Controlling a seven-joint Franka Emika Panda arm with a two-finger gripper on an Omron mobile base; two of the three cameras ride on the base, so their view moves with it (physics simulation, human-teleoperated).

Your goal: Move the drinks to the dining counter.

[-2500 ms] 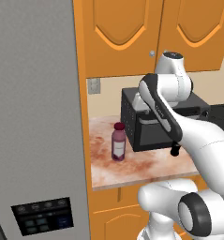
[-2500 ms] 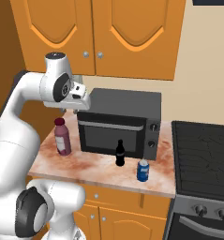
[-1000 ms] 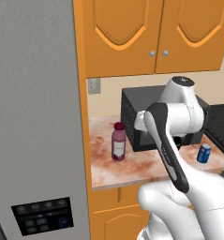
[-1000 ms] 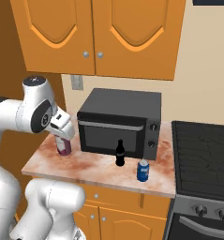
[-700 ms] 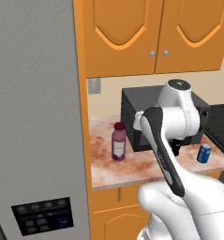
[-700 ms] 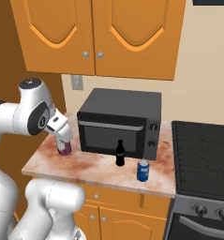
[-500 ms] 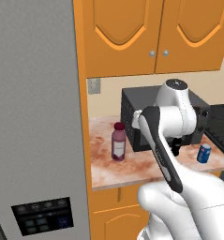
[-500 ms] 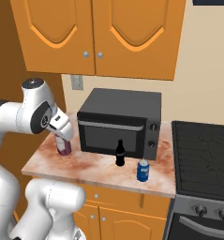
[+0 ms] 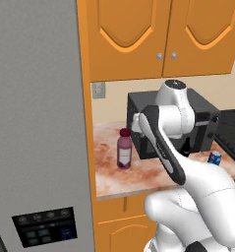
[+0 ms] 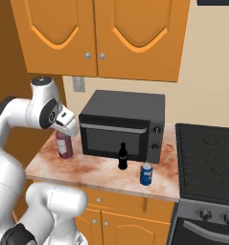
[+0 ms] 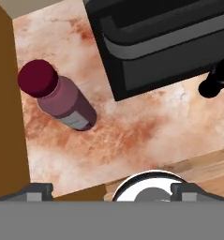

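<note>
The dark purple-maroon bottle (image 9: 124, 149) (image 10: 63, 144) (image 11: 58, 96) with its red cap stands upright on the marbled worktop, left of the microwave. The blue can (image 9: 215, 157) (image 10: 146, 174) stands near the worktop's front edge, right of a small black bottle. My gripper (image 10: 71, 128) (image 11: 112, 189) hovers just above and in front of the purple bottle, open, with nothing between its fingertips (image 11: 36, 190). The dining counter is out of view.
A black microwave (image 10: 123, 125) (image 11: 165, 42) fills the back of the worktop (image 10: 101, 170). The small black bottle (image 10: 122, 156) (image 11: 217, 78) stands before its door. A grey fridge (image 9: 35, 123) walls off the left and a stove (image 10: 207, 162) lies to the right. Orange cabinets hang overhead.
Since the earliest frames the hand came down from beside the microwave's top to just in front of the purple bottle. In the last second it shifted towards the bottle; the jaws stayed open.
</note>
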